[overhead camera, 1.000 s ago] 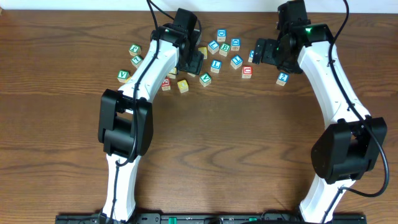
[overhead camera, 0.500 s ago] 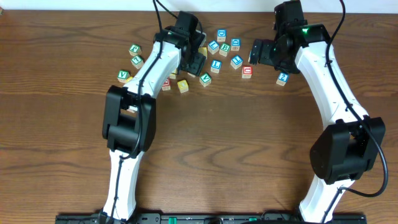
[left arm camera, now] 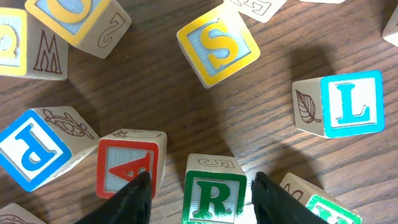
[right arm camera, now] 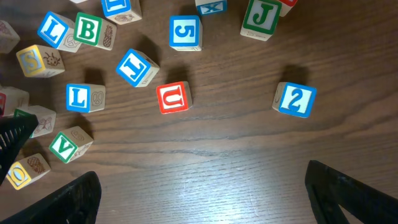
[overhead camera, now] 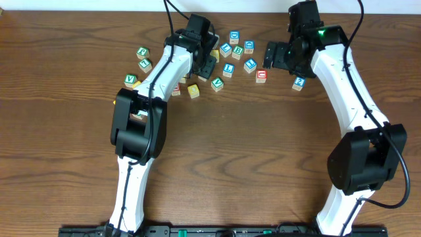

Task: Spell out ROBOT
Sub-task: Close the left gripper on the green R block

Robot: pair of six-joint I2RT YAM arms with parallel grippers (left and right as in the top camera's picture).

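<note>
Half open, the left gripper (left arm camera: 203, 182) straddles the green R block (left arm camera: 213, 200) on the table (overhead camera: 263, 145) without touching it, so it should lower straight, slipping one finger between it and the red A block (left arm camera: 127, 173) just beside, then squeeze squarely (the right gripper (right arm camera: 205, 190) hangs wide, empty).

Left fingers (left arm camera: 134, 198) straddle the green-lettered R wooden block (left arm camera: 214, 196), thin gaps each side. Red-lettered A wooden block (left arm camera: 129, 168) crowds one finger, a green-edged wooden block (left arm camera: 318, 209) the other. Brown wooden tabletop (right arm camera: 205, 162) bare below red U block (right arm camera: 173, 98) and blue 2 block (right arm camera: 295, 99), wide gap between them.
</note>
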